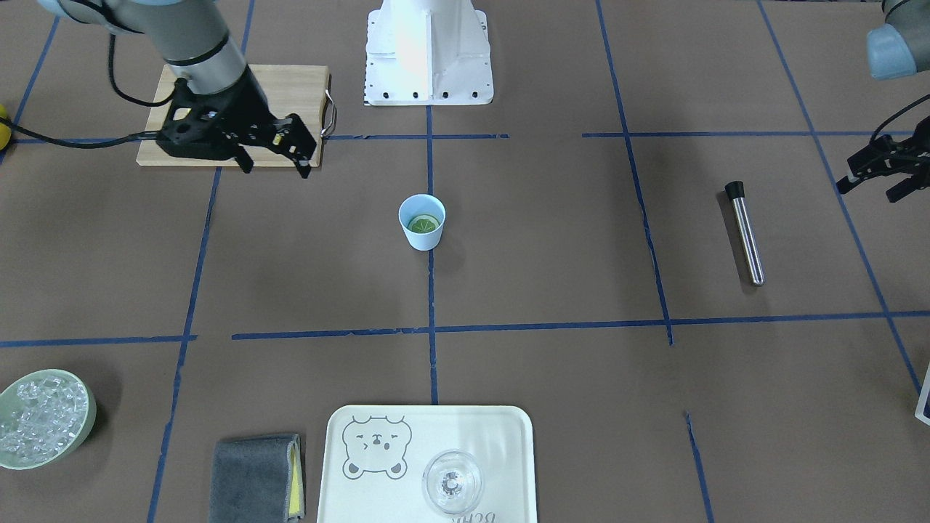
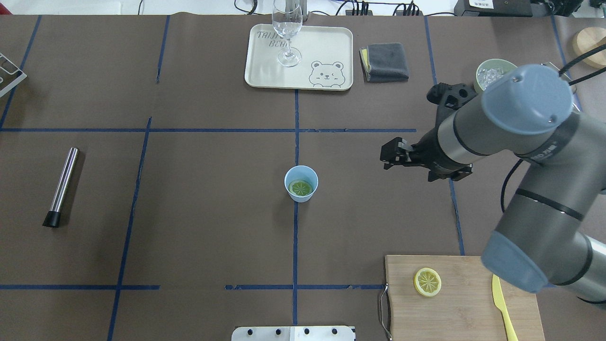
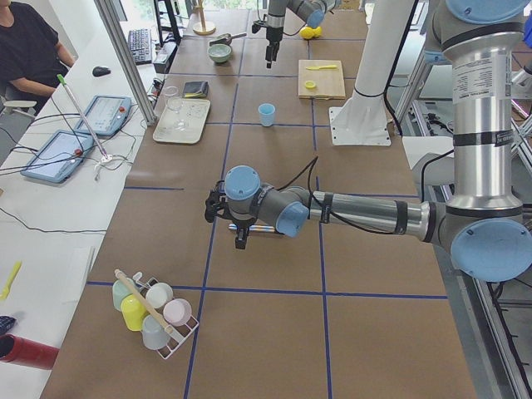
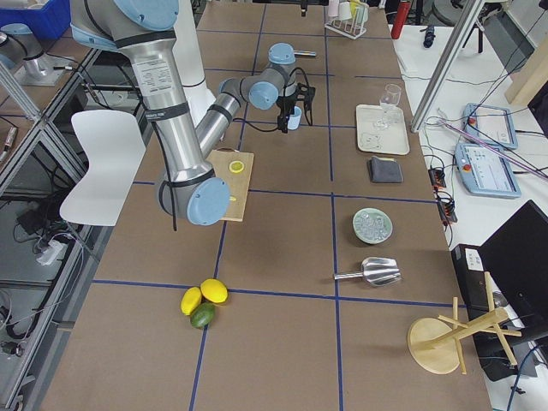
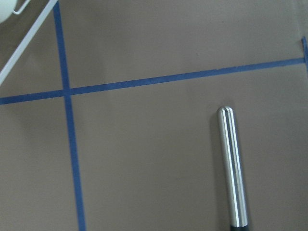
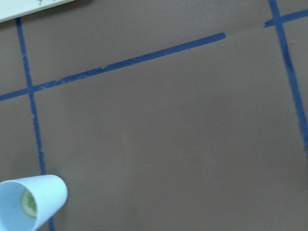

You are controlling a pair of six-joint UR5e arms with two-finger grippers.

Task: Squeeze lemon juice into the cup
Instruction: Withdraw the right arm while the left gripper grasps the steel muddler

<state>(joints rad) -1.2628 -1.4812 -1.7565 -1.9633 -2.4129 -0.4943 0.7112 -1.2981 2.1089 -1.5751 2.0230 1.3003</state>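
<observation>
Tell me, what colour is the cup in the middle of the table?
Light blue. The cup shows best in the overhead view.

"TAIJ… BEA…" on tray [image 2: 326, 40]

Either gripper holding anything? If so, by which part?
Nothing is held. The right gripper and the left gripper both have open jaws with nothing between them. One lime slice lies inside the cup.
</observation>
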